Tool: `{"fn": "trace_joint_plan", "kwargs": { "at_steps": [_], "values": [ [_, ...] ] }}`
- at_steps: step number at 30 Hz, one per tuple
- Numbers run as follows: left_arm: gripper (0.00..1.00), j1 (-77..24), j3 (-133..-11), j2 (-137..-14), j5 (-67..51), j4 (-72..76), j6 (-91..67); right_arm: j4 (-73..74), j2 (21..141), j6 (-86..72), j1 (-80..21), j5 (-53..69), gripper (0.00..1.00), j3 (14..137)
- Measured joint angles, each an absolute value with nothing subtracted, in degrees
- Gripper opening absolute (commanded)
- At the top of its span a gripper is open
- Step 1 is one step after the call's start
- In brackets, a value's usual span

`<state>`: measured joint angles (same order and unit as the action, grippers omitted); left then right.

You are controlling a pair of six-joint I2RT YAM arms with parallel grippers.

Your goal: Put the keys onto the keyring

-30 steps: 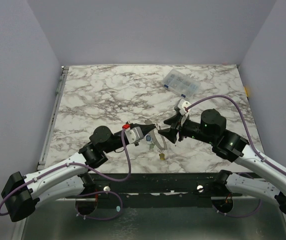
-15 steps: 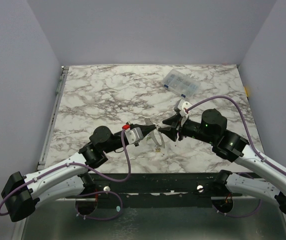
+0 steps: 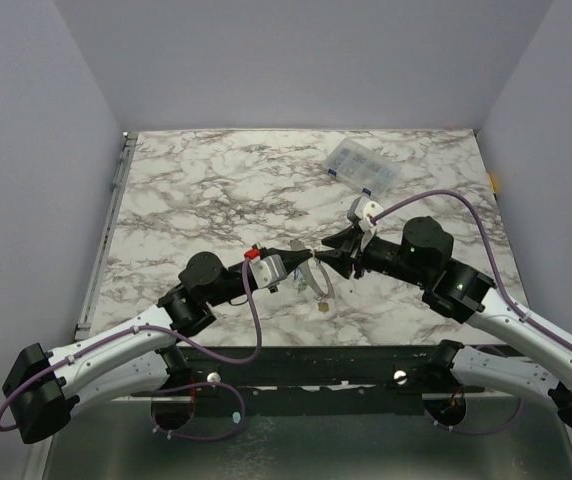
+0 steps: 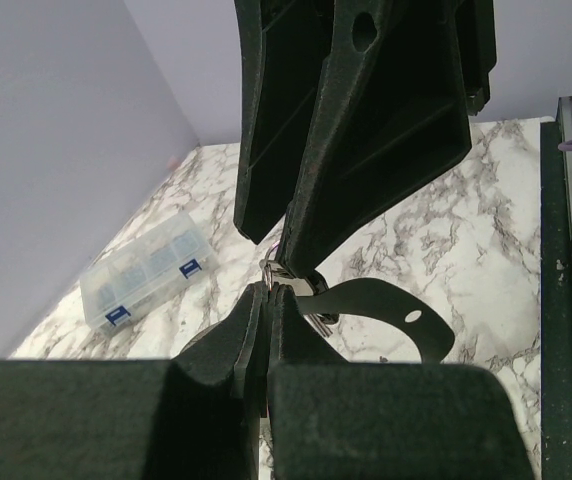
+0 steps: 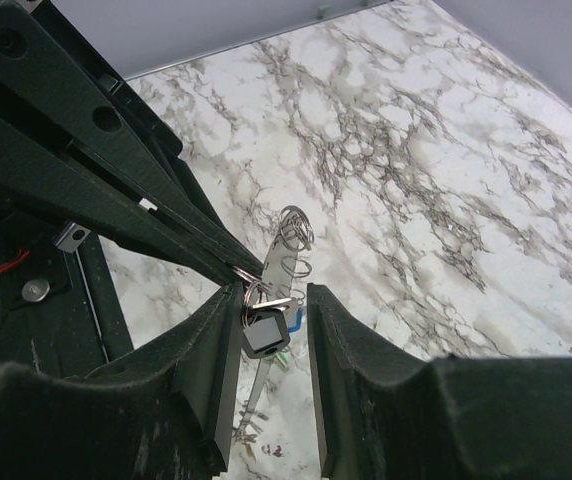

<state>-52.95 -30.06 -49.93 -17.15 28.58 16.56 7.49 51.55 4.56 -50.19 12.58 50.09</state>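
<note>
Above the table's front middle, my left gripper [image 3: 303, 256] is shut on the top of the keyring [image 3: 318, 280], a thin grey metal band that hangs below its tips. The left wrist view shows its jaws [image 4: 268, 290] pressed together on silvery metal [image 4: 276, 272]. My right gripper [image 3: 324, 258] faces it tip to tip. Its jaws [image 5: 271, 300] stand open around a black-rimmed key [image 5: 265, 334] that hangs on the keyring [image 5: 288, 245]; a gap shows on the right side. A blue key [image 5: 293, 322] hangs just behind. One small yellowish key [image 3: 321, 309] hangs below.
A clear plastic compartment box [image 3: 362, 167] lies at the back right of the marble table [image 3: 196, 190], also seen in the left wrist view [image 4: 146, 268]. The black rail of the table's front edge [image 3: 346, 360] runs beneath both arms.
My right gripper has stayed at the left gripper's tips, and its jaws have narrowed around the hanging key. The left gripper has stayed shut on the keyring.
</note>
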Motion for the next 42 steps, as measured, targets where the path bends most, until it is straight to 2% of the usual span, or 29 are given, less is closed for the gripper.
{"fn": "trace_joint_plan", "kwargs": {
  "at_steps": [4,9,12,15,18,21,28,30,33,42],
  "values": [
    [0.0,-52.95,-30.06,-49.95,-17.15,28.58,16.56,7.29,51.66,4.54,-50.19,12.58,0.37,50.06],
    [0.0,-52.95,-30.06,-49.95,-17.15,28.6,16.56,6.87,51.72,4.51,-50.19,12.32,0.24,49.47],
    [0.0,-52.93,-29.95,-49.95,-17.15,28.58,16.56,6.87,51.88,4.54,-50.19,12.08,0.23,49.3],
    [0.0,-52.93,-29.78,-49.95,-17.15,28.58,16.56,6.85,51.88,4.56,-50.19,12.05,0.17,49.12],
    [0.0,-52.95,-29.74,-49.95,-17.17,28.58,16.56,6.85,51.88,4.56,-50.19,12.01,0.17,48.9],
    [0.0,-52.95,-29.74,-49.95,-17.17,28.58,16.56,6.81,51.88,4.56,-50.19,11.86,0.27,48.64],
    [0.0,-52.95,-29.58,-49.91,-18.04,28.62,16.6,6.98,51.13,5.15,-50.19,11.0,0.7,48.56],
    [0.0,-52.95,-29.47,-49.87,-18.81,28.58,16.62,7.38,50.41,6.02,-50.19,11.2,0.78,48.58],
    [0.0,-52.95,-29.45,-49.69,-20.43,28.6,16.73,8.56,50.06,7.53,-50.19,12.23,0.82,48.71],
    [0.0,-52.95,-27.81,-48.53,-26.22,30.13,17.74,16.88,51.55,10.85,-50.19,15.94,0.83,51.03]
  ]
}}
